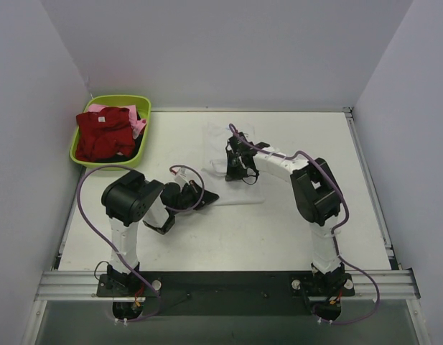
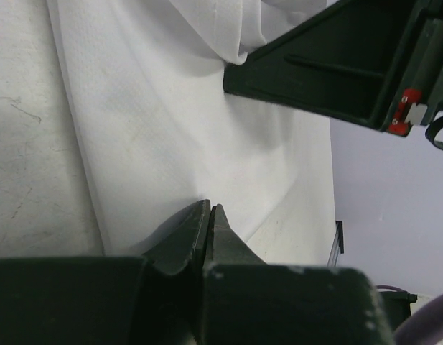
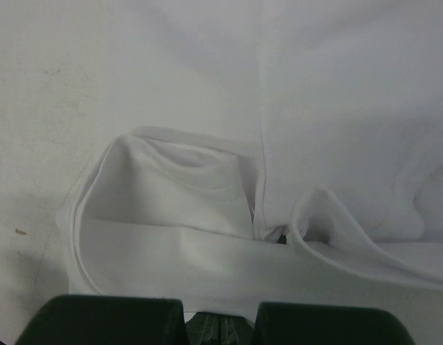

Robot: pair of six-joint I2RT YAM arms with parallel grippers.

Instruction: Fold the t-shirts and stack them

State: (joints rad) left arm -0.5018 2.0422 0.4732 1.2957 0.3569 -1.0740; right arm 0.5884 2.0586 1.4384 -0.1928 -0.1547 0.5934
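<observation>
So the biggest thing we're looking at is the white counter [image 1: 278, 230], with both arms reaching in from the near edge. Spread out around the middle of it is the white t-shirt [image 1: 220, 144], mostly flat but rumpled where the arms meet it, and honestly hard to pick out against the counter from above. Up in the far left corner sits a lime-green basin [image 1: 120, 98], and we can see the dark red t-shirt [image 1: 105, 133] piled in it, filling most of the space, with the pink t-shirt [image 1: 138, 127] poking out behind it and along its right side. The right gripper [image 3: 221, 325] is down on the middle of the white shirt, pressed together and pinching a raised fold of cloth that bunches up right at its fingers. The left gripper [image 2: 211, 213] is at the shirt's near left edge, fingers pressed tight together with the tip on the fabric; we can't tell if any cloth is caught between them.
</observation>
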